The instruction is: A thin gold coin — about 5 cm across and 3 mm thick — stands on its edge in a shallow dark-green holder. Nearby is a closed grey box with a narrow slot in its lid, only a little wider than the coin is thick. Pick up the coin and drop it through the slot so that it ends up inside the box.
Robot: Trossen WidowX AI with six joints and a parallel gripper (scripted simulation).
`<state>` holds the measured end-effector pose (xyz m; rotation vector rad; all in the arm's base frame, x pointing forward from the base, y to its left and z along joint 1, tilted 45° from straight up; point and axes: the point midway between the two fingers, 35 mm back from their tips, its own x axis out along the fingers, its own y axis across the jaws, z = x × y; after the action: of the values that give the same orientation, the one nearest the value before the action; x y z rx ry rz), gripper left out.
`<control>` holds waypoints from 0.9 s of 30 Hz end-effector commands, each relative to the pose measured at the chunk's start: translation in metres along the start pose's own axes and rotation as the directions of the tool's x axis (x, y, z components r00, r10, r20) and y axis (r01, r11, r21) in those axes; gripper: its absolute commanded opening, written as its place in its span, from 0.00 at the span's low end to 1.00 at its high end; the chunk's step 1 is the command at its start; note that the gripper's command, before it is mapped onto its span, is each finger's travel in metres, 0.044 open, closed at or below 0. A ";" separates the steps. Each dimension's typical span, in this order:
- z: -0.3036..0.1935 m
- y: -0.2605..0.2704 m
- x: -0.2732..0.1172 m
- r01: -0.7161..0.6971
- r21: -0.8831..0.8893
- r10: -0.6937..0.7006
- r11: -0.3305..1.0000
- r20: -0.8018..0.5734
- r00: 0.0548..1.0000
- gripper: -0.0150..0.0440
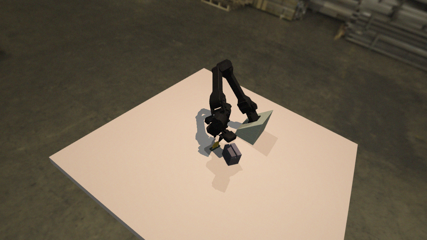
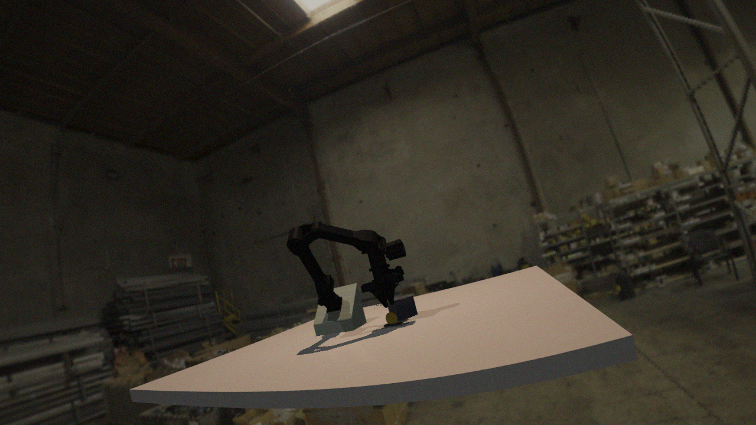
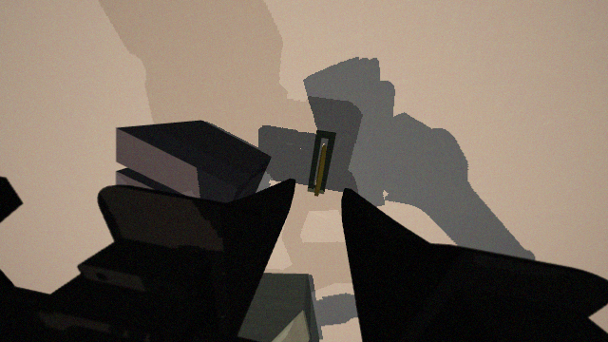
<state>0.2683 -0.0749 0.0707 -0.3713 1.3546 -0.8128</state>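
Note:
The gold coin (image 1: 216, 144) (image 2: 391, 318) (image 3: 321, 163) stands on edge in the dark-green holder (image 1: 212, 148) (image 3: 332, 147). In the wrist view it shows as a thin, nearly upright strip. My gripper (image 1: 217, 139) (image 2: 389, 305) (image 3: 318, 189) points down just above the coin. Its fingers are partly open with nothing between them; the coin lies beyond the tips, roughly in line with the gap. The closed grey box (image 1: 231, 154) (image 2: 406, 306) (image 3: 190, 142) stands beside the holder, on the left in the wrist view, partly hidden by the left finger. Its lid slot shows in the top view.
The arm rises from a grey-green wedge base (image 1: 252, 135) (image 2: 351, 314) (image 3: 285, 294) behind the box and holder. All stand on a pale table (image 1: 149, 167) (image 2: 475, 327). The box is close to one finger's side. Arm shadows cross the holder.

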 end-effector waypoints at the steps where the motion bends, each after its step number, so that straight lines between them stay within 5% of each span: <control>1: -0.003 -0.001 0.006 0.006 -0.009 -0.006 1.000 -0.004 1.000 0.53; 27: -0.003 -0.001 0.046 0.006 -0.008 -0.006 1.000 -0.003 1.000 0.53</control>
<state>0.2697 -0.1029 0.0436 -0.3693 1.3463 -0.8123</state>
